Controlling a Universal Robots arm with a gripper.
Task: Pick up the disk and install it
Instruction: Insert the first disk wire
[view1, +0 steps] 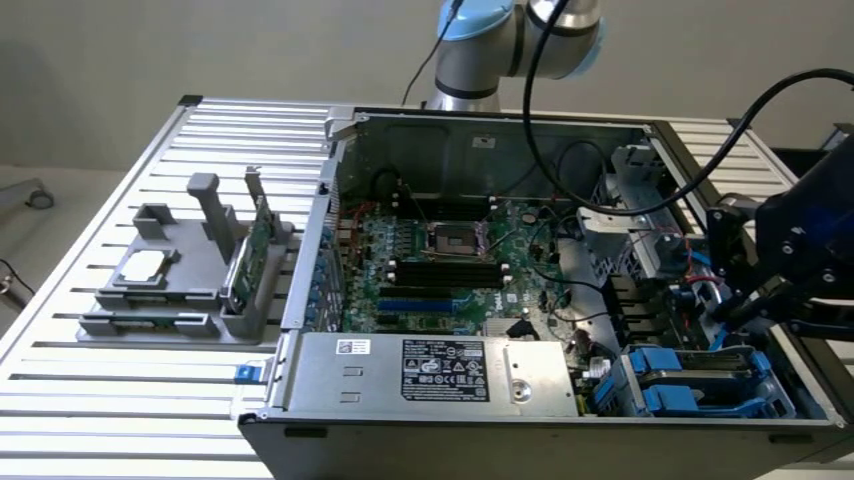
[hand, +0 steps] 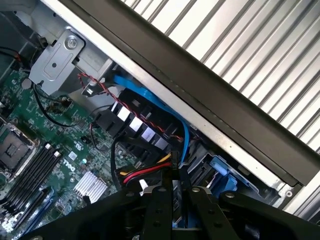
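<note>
Your gripper (hand: 175, 192) looks clamped on a cable (hand: 175, 212) over the right-hand bay (view1: 707, 385); if it tilts, it may snag the cables (hand: 145, 172).

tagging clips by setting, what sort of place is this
Most likely a robotics lab bench set up for computer assembly: an open computer case stands on a slatted metal table, a grey fixture beside it holds loose components, and a robot arm rises behind the case.
</note>
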